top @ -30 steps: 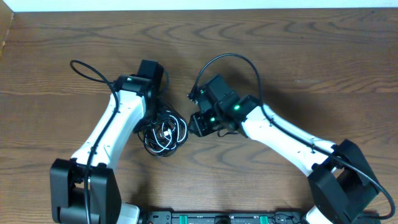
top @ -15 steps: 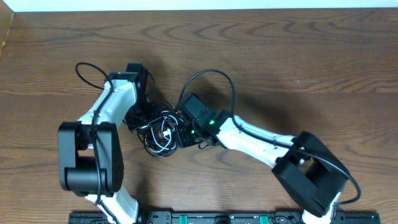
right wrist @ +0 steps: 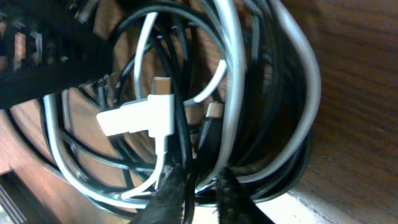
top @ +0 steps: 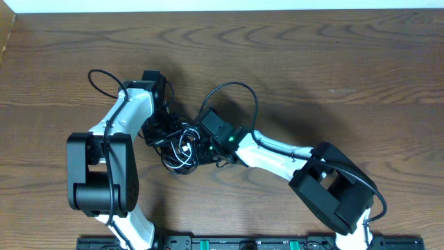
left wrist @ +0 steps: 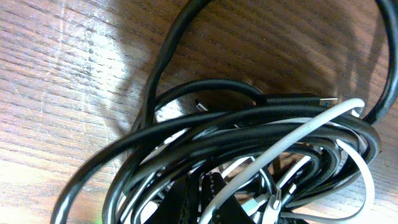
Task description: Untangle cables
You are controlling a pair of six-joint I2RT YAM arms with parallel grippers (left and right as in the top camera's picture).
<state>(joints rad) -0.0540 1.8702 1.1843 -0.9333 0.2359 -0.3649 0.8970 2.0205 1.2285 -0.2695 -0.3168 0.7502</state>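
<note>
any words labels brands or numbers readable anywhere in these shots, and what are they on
None: no text can be read in any view.
cables: plain black and white jackets, no print showing.
white plug: blank, no marking visible.
dark strip at the near edge of the table: green spots only, too small to show any lettering.
</note>
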